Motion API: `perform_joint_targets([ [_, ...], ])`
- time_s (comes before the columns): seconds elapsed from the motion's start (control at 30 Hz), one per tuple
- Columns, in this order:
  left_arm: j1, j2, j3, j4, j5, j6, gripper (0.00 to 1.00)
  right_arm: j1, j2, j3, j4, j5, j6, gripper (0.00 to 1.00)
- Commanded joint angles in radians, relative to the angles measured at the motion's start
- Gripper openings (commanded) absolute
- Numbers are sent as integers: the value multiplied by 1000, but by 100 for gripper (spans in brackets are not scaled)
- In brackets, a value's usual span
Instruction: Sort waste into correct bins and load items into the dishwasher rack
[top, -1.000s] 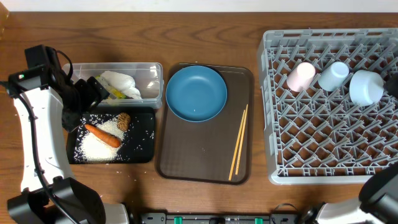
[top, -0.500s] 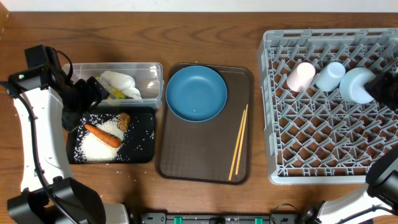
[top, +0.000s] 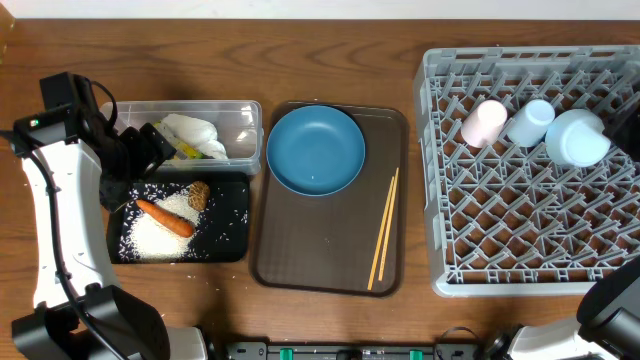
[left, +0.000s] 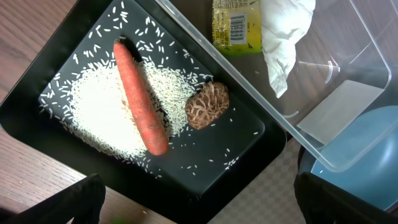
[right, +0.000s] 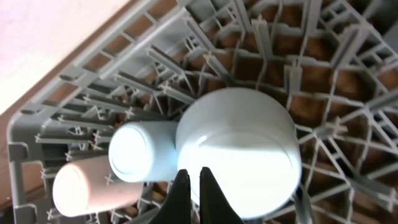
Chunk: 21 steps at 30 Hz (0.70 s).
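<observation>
Reaching in from the table's left edge, the left arm bends at its elbow near the far side, and the left gripper (top: 135, 155) hangs over the line where the clear tub (top: 243, 112) meets the black tray (top: 232, 240). Its fingers (left: 68, 202) are spread wide at the bottom corners of the wrist view and hold nothing.

The right arm enters at the right edge of the overhead view. The right gripper (right: 191, 186) points down over the upturned light-blue bowl (right: 239, 155), fingers pressed together and empty. Whether they touch the bowl cannot be told.

The bowl lies in the far part of the grey rack (top: 432, 180), with the light-blue cup (top: 529, 122) touching it and the pink cup (top: 483, 122) just beyond.

The blue plate (top: 315, 150) and the chopsticks (top: 383, 228) lie on the brown serving tray (top: 320, 250).

The carrot (left: 140, 99), the brown lump (left: 208, 106) and the rice (left: 99, 109) lie in the black tray. The napkin (left: 283, 31) and the wrapper (left: 236, 25) lie in the tub.

The yellow-green wrapper shows a barcode; its small print is too fine to read.
</observation>
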Motion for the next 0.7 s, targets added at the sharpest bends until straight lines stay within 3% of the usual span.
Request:
perform_joint_targets([
  [0.0,5,-15,1,-3,-6,2,98,16,0,1,-17,77,-8,1],
  [0.27,5,-15,0,-3,-6,2,98,60,42,0,-6,195,-12,1],
  [0.67,5,-15,0,-3,-6,2,98,78,146,3,120,183,-66,4],
])
